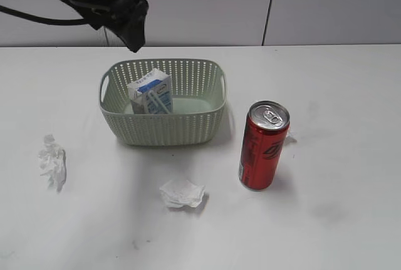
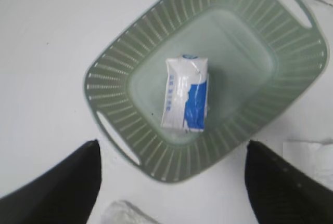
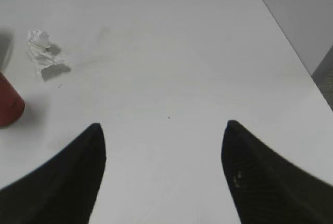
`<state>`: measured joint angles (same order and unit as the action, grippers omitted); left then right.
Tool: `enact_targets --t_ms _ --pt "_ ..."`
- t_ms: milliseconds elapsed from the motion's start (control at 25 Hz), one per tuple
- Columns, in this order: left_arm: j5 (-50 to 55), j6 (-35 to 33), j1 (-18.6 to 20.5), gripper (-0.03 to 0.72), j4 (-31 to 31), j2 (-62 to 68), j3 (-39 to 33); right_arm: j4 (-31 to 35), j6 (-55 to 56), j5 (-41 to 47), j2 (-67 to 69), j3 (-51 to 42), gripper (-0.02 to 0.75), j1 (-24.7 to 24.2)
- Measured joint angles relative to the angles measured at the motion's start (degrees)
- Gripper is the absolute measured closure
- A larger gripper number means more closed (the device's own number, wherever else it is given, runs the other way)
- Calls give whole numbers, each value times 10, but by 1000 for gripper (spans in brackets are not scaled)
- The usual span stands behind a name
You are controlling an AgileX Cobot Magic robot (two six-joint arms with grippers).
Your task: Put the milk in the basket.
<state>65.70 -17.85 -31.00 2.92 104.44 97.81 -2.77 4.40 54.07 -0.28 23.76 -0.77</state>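
The milk (image 1: 151, 92), a small white carton with blue print and a white straw on its side, lies inside the pale green basket (image 1: 188, 127) on the white table. In the left wrist view the milk (image 2: 186, 93) rests on the floor of the basket (image 2: 127, 52). My left gripper (image 1: 133, 31) hangs high above the basket's back left; its jaws (image 2: 173, 154) are open and empty. My right gripper (image 3: 162, 130) is open and empty over bare table; it does not show in the exterior view.
A tall red can (image 1: 263, 145) stands right of the basket; its edge shows in the right wrist view (image 3: 9, 104). Crumpled white paper lies at the left (image 1: 52, 160), in front of the basket (image 1: 182, 193), and near the can (image 3: 44, 52).
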Motion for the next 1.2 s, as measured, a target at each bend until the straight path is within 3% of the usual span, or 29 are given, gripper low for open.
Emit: enact_targets --t_ms 160,480,680,840,1200 --pt "37 16 13 41 -9 -16 0 0 0 1 0 0 184 0" --pt "40 86 86 68 1 -59 0 0 0 1 0 0 184 0" --pt "40 96 113 79 8 -115 -20 0 0 1 0 0 184 0" --pt "39 97 139 83 9 -170 -100 0 0 1 0 0 184 0" --pt "42 98 196 90 9 -358 -355 0 0 0 0 0 184 0"
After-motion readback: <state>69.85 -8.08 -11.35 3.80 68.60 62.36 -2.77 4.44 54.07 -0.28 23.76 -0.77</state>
